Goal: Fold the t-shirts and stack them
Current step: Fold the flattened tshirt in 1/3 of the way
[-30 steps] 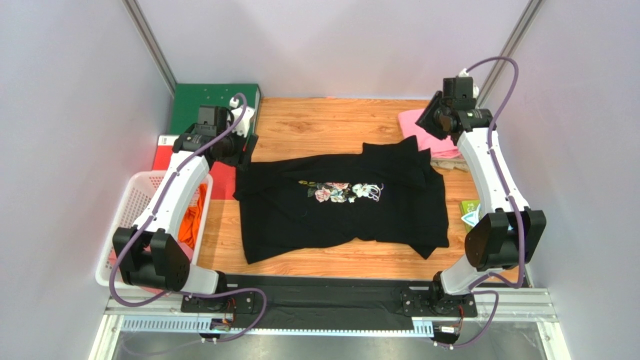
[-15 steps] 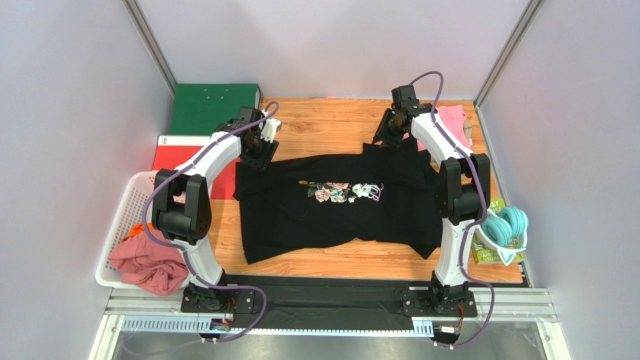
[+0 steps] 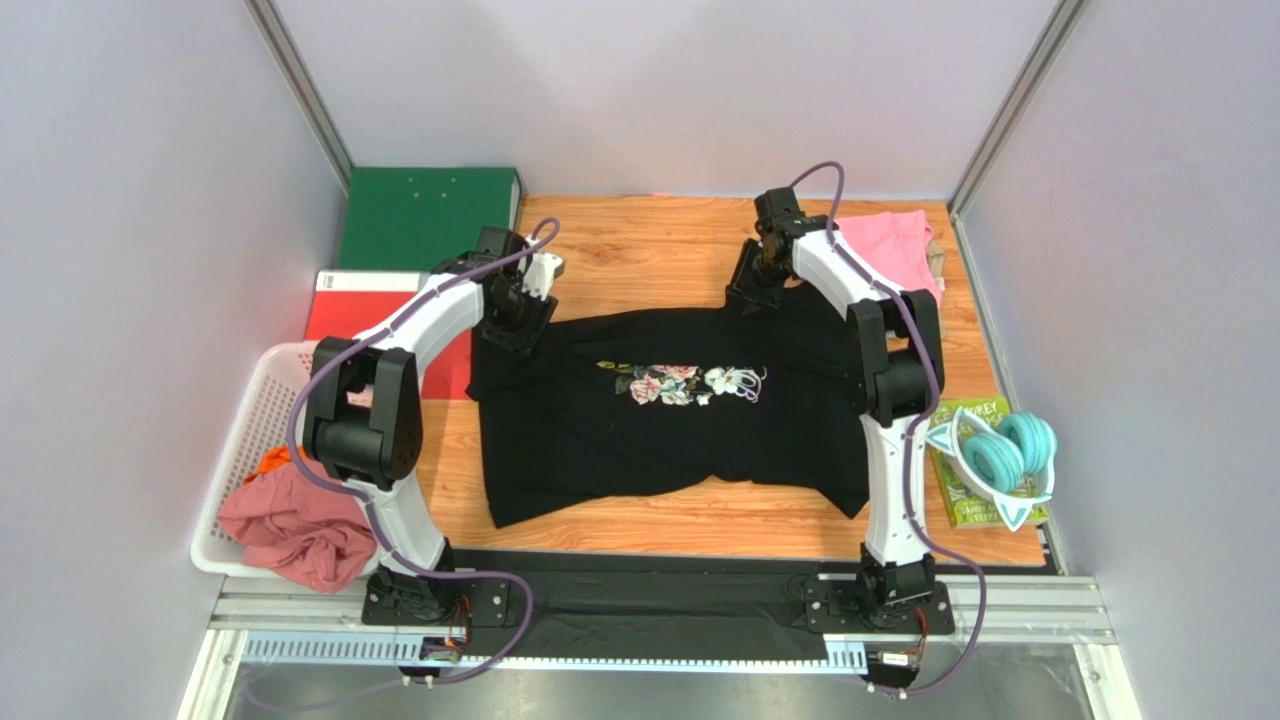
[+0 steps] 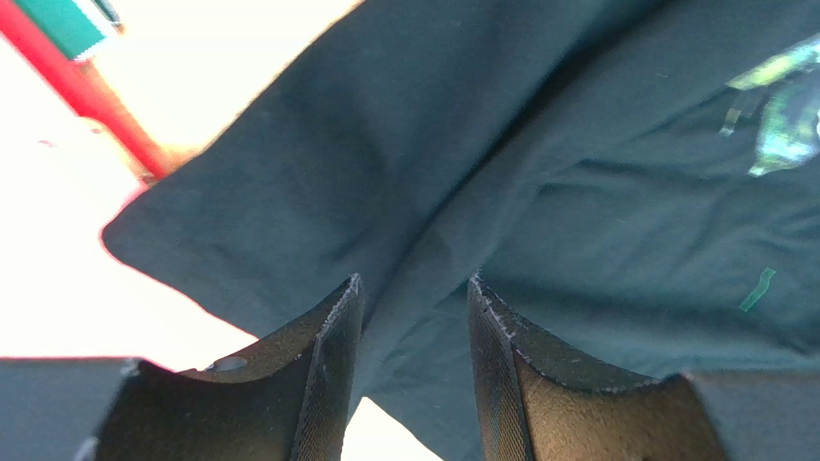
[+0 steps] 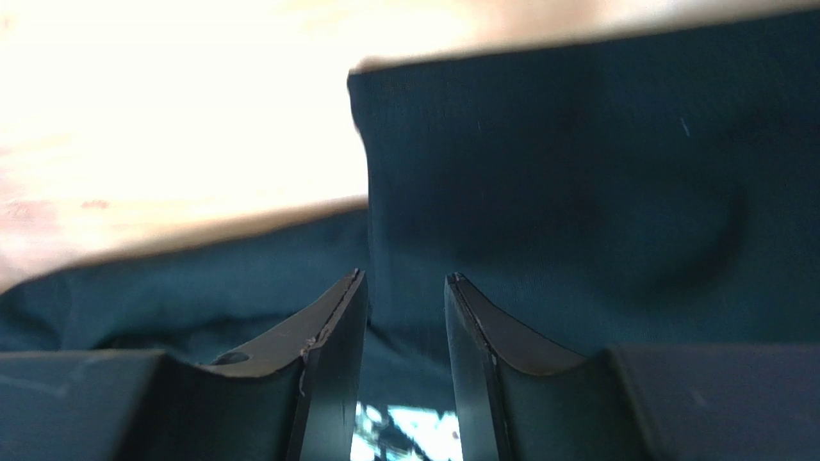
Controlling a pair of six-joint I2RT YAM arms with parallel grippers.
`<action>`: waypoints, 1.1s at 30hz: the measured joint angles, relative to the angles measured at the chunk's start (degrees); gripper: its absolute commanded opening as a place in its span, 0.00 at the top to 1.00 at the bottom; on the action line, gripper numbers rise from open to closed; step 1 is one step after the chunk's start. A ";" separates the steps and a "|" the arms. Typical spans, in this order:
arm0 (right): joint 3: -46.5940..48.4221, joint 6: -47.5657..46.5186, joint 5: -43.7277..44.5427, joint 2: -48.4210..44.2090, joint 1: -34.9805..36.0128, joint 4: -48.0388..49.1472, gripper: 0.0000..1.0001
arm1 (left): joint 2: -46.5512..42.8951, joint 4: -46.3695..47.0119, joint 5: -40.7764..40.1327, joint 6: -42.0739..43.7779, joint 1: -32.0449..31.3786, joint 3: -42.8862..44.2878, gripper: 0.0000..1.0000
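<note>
Both arms had swung in toward the middle compared with a second before. Over the last half second the right gripper (image 3: 748, 288) slid a touch further along the far edge of the black t-shirt (image 3: 676, 435), while the left gripper (image 3: 516, 318) barely shifted at that shirt's far left corner. The shirt itself hadn't budged: it lay spread out with the rose print (image 3: 688, 384) facing up.

On the left wrist cam the fingers (image 4: 322, 384) sat a modest gap apart, with a crease of the black cloth running under that gap, and nothing was pinched as far as I could see. Same deal on the right wrist cam: the fingers (image 5: 332, 370) were a narrow gap apart over the shirt's edge and not clamped on anything. Couldn't tell if either one was touching the fabric.

Around the black shirt:
- A pink t-shirt (image 3: 890, 240) lay just past its far right corner.
- A white basket (image 3: 259, 398) sat off its left side, holding a dusty-rose t-shirt (image 3: 293, 533) and a bit of an orange one (image 3: 271, 458).
- A green binder (image 3: 428, 218) and a red binder (image 3: 349, 293) lay beyond its far left corner.
- A pair of teal headphones (image 3: 1004, 450) sat off its right side.
</note>
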 measured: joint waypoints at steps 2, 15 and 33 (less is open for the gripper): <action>2.71 -0.26 -0.24 2.56 0.00 -0.72 0.60 | -0.02 -0.52 1.40 -0.17 0.15 0.15 0.50; -19.91 -0.98 -0.28 -18.47 2.38 1.27 0.59 | -17.44 -17.42 13.49 9.86 -1.57 -5.01 0.55; -20.83 -0.22 -1.95 -23.39 2.99 3.74 0.60 | -11.87 -17.62 -1.36 16.35 -7.26 -17.55 0.61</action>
